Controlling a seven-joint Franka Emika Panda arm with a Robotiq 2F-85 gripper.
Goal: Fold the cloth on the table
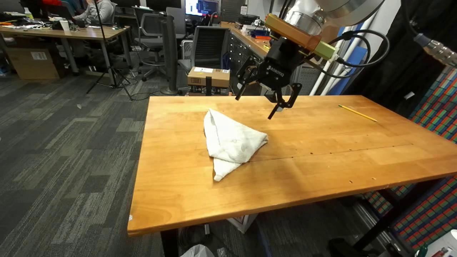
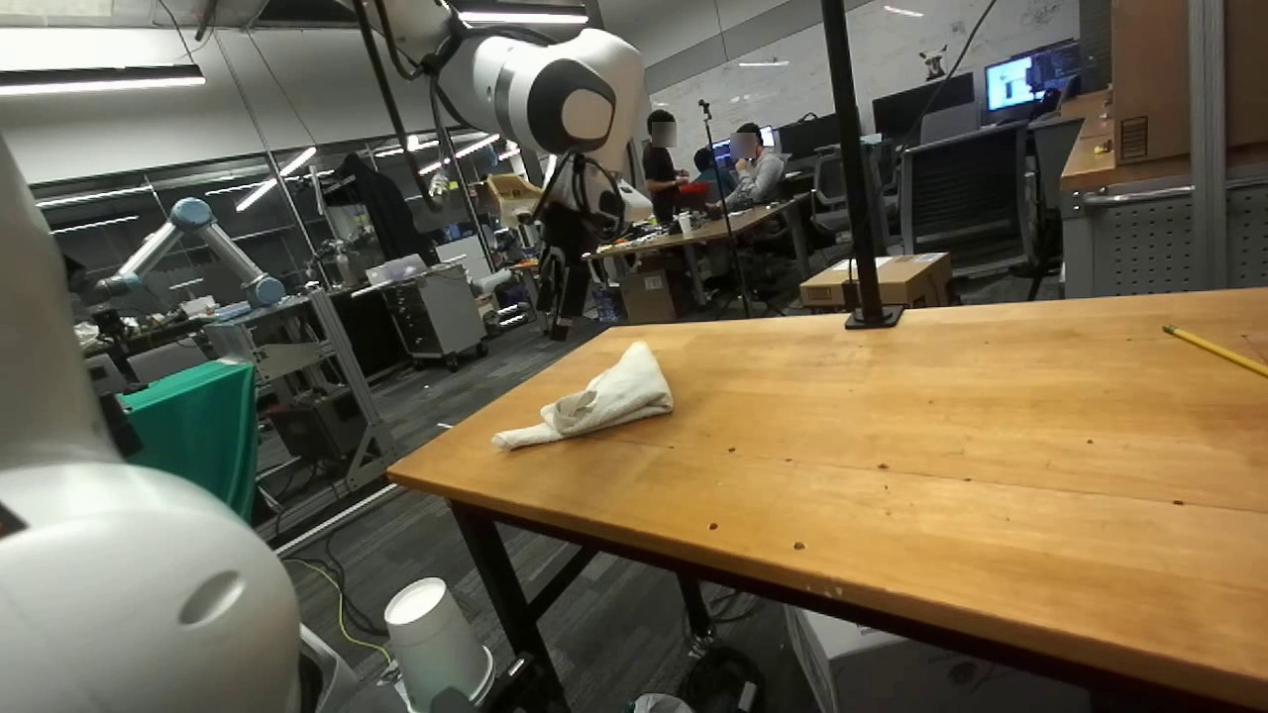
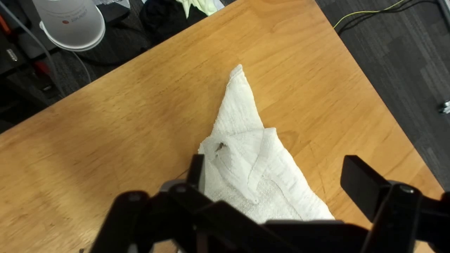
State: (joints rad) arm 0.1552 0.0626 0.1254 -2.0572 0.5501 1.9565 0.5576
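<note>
A white cloth [image 1: 235, 139] lies on the wooden table [image 1: 321, 171], partly folded over itself into a rough triangle. One narrow corner sticks out from under the folded part. The cloth also shows in an exterior view [image 2: 619, 391], with a raised peak, and in the wrist view [image 3: 242, 105]. My gripper [image 1: 254, 107] is open and empty, above the table and apart from the cloth. In the wrist view the open fingers [image 3: 274, 170] appear on both sides of the cloth. The lower part of the cloth is hidden behind the gripper there.
A yellow pencil [image 1: 357, 113] lies at the far right of the table; it also shows in an exterior view [image 2: 1216, 351]. A black pole [image 2: 858, 158] stands at the table's edge. A cardboard box [image 1: 209, 78] is beyond the table. A white bucket [image 3: 72, 21] is off the table.
</note>
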